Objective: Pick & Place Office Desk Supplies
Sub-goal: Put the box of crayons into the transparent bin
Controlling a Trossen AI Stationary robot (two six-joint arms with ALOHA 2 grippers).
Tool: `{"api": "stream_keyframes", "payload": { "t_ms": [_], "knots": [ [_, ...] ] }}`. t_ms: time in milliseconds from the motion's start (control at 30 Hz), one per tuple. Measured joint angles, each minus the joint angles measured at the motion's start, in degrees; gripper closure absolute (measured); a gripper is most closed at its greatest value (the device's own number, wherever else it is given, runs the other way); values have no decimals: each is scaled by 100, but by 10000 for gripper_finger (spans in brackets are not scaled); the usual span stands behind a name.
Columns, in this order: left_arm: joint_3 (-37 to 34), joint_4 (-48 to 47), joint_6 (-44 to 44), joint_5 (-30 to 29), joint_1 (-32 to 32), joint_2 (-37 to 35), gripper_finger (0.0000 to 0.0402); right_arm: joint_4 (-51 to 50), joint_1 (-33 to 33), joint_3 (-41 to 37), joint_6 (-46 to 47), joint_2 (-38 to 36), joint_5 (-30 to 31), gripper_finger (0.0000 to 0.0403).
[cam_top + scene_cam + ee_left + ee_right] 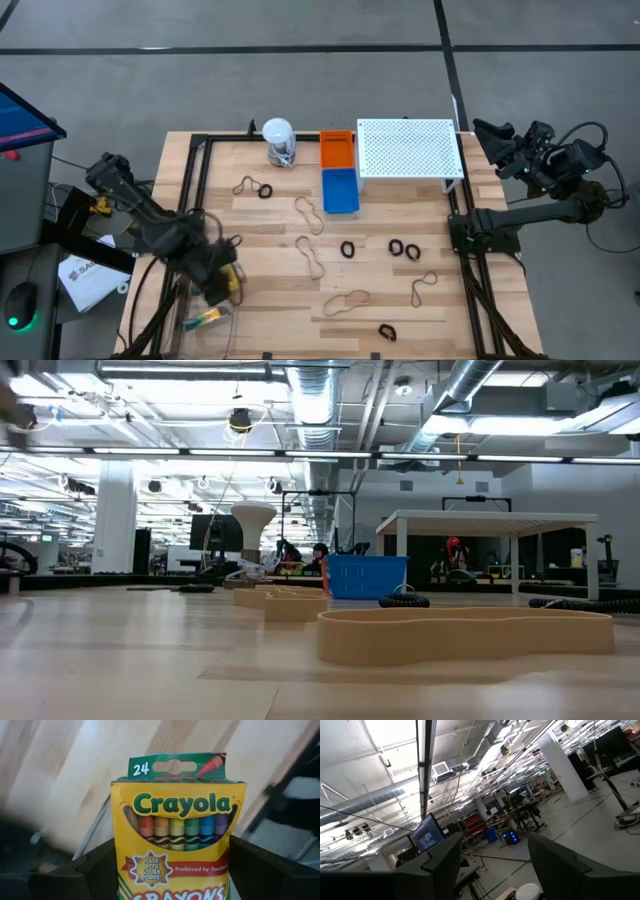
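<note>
though blurred, crayon box (226,281) in left fingers (95,870)

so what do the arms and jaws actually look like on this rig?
Both arms are dark, near-black jointed links with black cables looped along them. The left arm has a small yellow fitting near its base. The right arm ends in a bulky black wrist cluster with wiring. The right gripper shows two broad, flat, matte black fingers; the left gripper has the same dark blocky build.

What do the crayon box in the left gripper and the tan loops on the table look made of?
Crayon box, held in the left gripper: printed, slightly glossy cardboard, judging by its folded hang tab. Tan loops: likely rubber, matte; thin bands lying in limp, wavy shapes.
</note>
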Motion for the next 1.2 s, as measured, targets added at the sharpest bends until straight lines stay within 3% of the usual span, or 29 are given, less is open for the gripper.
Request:
{"api": "stream_keyframes", "payload": {
  "t_ms": [233, 533, 967, 1200],
  "knots": [
    [-15, -825, -1209, -368, -765, 254, 102, 4, 2, 0, 0, 0, 8, 179],
    [-417, -613, -1356, -240, -1090, 947, 102, 26, 0, 0, 49, 0, 19, 179],
    [-452, 732, -1522, -70, -1401, 1030, 102, 63, 2, 0, 123, 0, 119, 179],
    [-452, 1307, -2104, -3, -1691, 1032, 102, -7, 2, 0, 109, 0, 119, 179]
  ]
}}
